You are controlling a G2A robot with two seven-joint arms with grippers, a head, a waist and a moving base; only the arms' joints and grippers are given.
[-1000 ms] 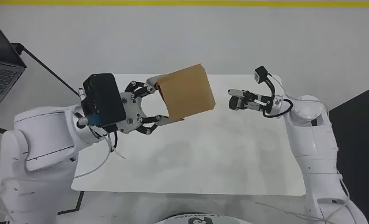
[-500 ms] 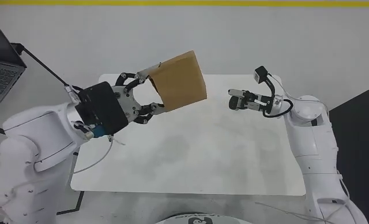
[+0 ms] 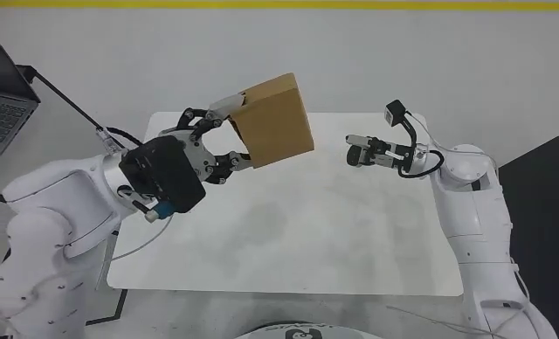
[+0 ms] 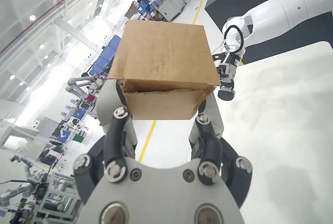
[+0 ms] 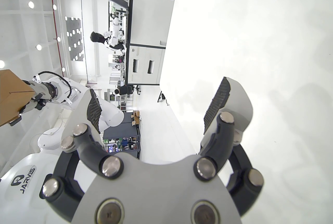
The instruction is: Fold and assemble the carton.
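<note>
Top view, starting from the left edge, showed the corner of a laptop (image 3: pixel 13 103) on a separate dark stand, apart from the white counter (image 3: pixel 349 243). Next came the left arm, its end effector (image 3: pixel 240 134) raised over the counter's far left corner and clenched on the near end of the carton (image 3: pixel 272 121). One finger pressed each side of that end, so the carton was grasped and hung in the air, touching nothing else.

The carton was plain brown cardboard, already in box form and tilted, with its far end pointing away from the arm toward the floor beyond the counter. Its broad upper face looked flat and unmarked.

Left wrist view gave the closer look: the left end effector (image 4: pixel 158 102) pinched the carton (image 4: pixel 161 53) at its two near corners. The end panel facing the camera was folded across, and a dark, ragged seam ran along where it met the upper face. One small corner of a flap stuck out beside the finger on the side nearer the counter (image 4: pixel 286 105).

Farther right in the top view, well apart from the carton, the right end effector (image 3: pixel 352 152) hung over the counter's right part, pointing toward the carton. Right wrist view showed that end effector (image 5: pixel 158 97) released, its ribbed pads spread with nothing between them, above the bare counter (image 5: pixel 247 27), with the carton (image 5: pixel 10 95) far off.
</note>
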